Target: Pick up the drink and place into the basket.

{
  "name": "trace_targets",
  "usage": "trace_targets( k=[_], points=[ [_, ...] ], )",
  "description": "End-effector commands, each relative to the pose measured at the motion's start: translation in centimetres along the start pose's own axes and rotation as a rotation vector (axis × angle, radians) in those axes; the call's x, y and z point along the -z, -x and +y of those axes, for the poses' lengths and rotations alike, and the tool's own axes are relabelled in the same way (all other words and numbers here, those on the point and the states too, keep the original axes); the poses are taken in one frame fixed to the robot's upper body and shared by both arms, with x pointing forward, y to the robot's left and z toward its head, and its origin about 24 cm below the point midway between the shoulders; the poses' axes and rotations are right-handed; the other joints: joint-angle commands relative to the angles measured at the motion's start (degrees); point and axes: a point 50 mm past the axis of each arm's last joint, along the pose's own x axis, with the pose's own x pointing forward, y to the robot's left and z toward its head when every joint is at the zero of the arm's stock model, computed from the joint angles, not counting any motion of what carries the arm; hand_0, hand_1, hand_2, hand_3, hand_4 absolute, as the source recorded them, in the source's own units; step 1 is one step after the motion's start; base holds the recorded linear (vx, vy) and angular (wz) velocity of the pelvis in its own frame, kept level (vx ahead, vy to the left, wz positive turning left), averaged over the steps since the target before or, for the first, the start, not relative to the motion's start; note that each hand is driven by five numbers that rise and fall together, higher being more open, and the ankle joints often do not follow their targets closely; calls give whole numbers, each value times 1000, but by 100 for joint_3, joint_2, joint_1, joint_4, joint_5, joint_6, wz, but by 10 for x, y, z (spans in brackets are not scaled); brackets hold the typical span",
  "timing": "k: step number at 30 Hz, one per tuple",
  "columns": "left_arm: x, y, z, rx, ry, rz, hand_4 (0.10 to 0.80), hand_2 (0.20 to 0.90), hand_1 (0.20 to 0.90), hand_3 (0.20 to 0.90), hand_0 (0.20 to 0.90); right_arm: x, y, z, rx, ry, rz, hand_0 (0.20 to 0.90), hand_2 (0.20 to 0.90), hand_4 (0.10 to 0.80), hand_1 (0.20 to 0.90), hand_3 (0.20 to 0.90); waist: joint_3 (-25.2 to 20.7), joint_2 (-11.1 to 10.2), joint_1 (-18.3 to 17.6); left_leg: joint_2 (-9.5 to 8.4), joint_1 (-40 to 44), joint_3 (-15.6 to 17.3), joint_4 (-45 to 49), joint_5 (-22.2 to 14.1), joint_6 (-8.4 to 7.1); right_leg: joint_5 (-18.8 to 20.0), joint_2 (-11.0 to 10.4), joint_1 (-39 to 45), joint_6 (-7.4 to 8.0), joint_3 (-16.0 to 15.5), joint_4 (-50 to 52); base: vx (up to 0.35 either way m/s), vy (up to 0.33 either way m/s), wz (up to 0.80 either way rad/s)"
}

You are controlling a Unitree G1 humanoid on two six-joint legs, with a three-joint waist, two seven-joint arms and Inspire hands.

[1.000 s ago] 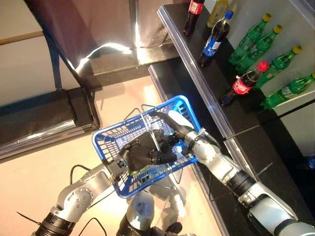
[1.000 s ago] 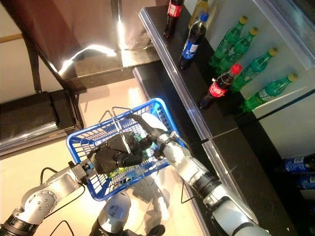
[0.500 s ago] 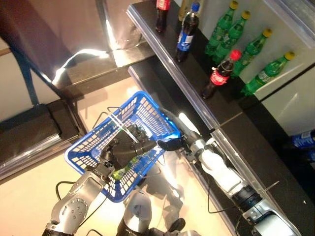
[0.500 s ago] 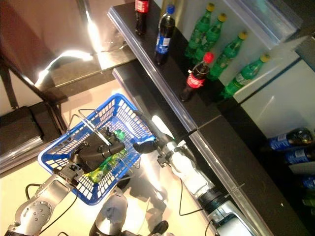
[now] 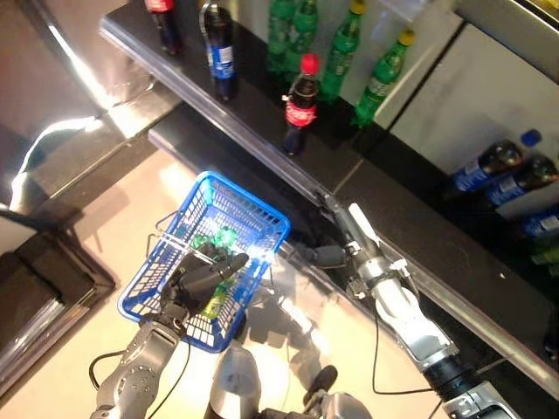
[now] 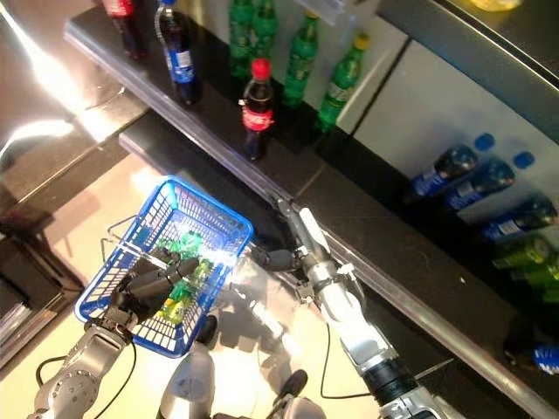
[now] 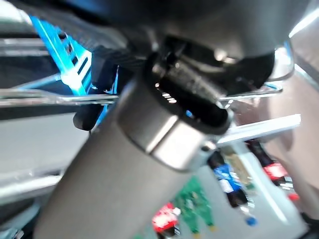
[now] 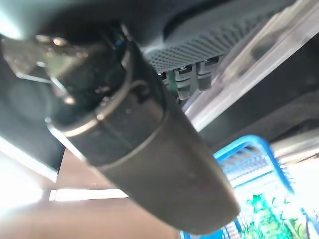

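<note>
Since the earlier frame the right hand (image 5: pixel 325 256) has been drawn out of the blue basket (image 5: pixel 267 222) and is now held just beside its rim, its fingers empty and fully open. A green drink bottle (image 5: pixel 216 293) is seen lying inside the basket, whose wire handle (image 5: pixel 173 243) is gripped by the curled fingers of the left hand (image 5: pixel 196 276). The placing step is judged done; next, the basket need only be kept level while the right arm is cleared away.

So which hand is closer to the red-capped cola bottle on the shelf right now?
The right hand: it sits just below the shelf edge under the cola bottle. The left hand is farther off, at the blue basket.
</note>
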Motion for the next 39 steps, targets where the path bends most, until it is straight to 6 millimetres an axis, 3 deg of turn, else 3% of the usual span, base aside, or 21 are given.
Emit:
trace_targets(
  k=[1,10,25,39],
  points=[
    [-65,-6,-49,295,-21,-511,100,300,300,200,300,12,30,-1,-53,0,-10,900,900,800,900,900,-2355,595,-363,127,172,318,-275,-72,30,-19,-16,167,21,36,-115,-8,-13,-28],
    [-44,-10,-12,111,-56,-415,100,300,300,200,300,29,45,-22,95,-6,77,900,900,800,900,900,-2308,599,-761,134,325,635,-275,-193,91,98,-45,-7,28,324,-116,12,-18,-26],
    [-25,-2,51,-180,-71,-286,100,300,300,200,300,70,96,-69,434,-45,273,900,900,800,900,900,-2324,533,-1390,123,605,1057,-275,-355,164,232,-26,-203,45,812,-130,10,-24,-17],
    [9,20,106,-435,-86,-167,100,300,300,200,300,116,139,-78,663,-95,507,900,900,800,900,900,-2386,526,-1720,150,760,1475,-275,-435,162,263,51,-317,28,1147,-130,-4,-5,-18]
  ],
)
